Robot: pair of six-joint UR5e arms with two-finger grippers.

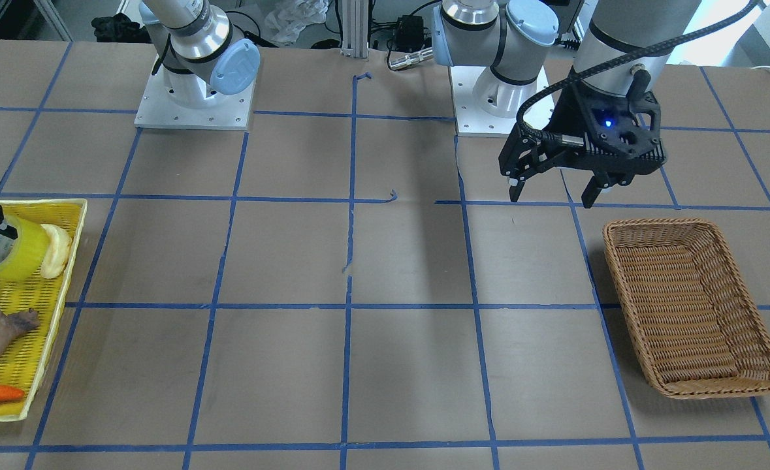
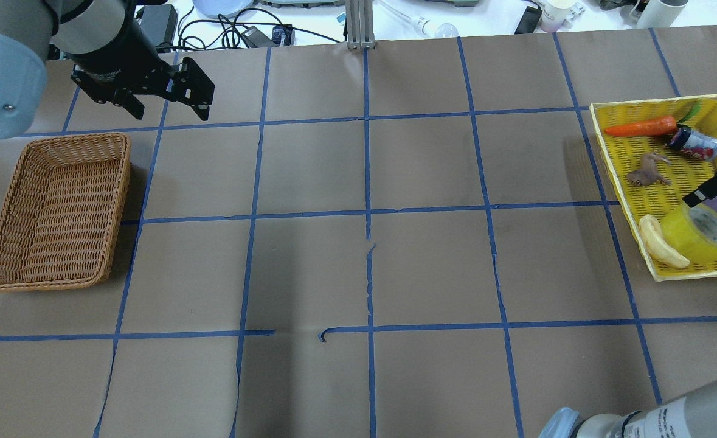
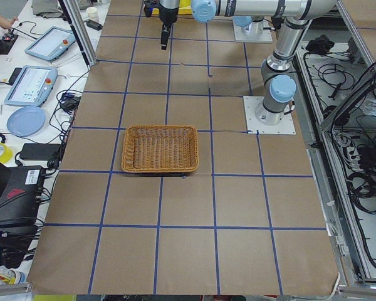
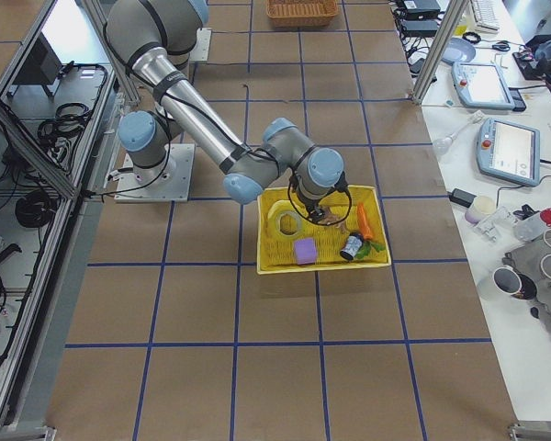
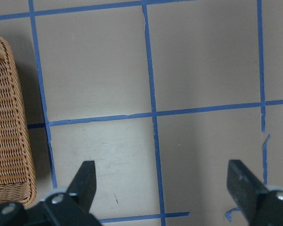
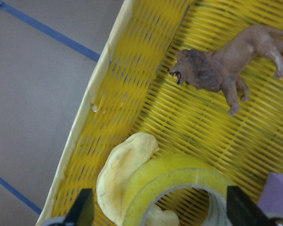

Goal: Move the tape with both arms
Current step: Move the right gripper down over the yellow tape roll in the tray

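Brown paper-covered table [image 2: 431,267], blue grid lines [image 2: 367,170]; wicker basket [image 2: 118,207] at one end, yellow tray [image 2: 615,155] at the other

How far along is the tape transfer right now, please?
Done: nothing delivered yet; the tape lies in the yellow tray. In hand: the right claw is open above the tape, not gripping. To do: grasp, lift and pass it to the left claw, which hangs open beside the wicker basket.
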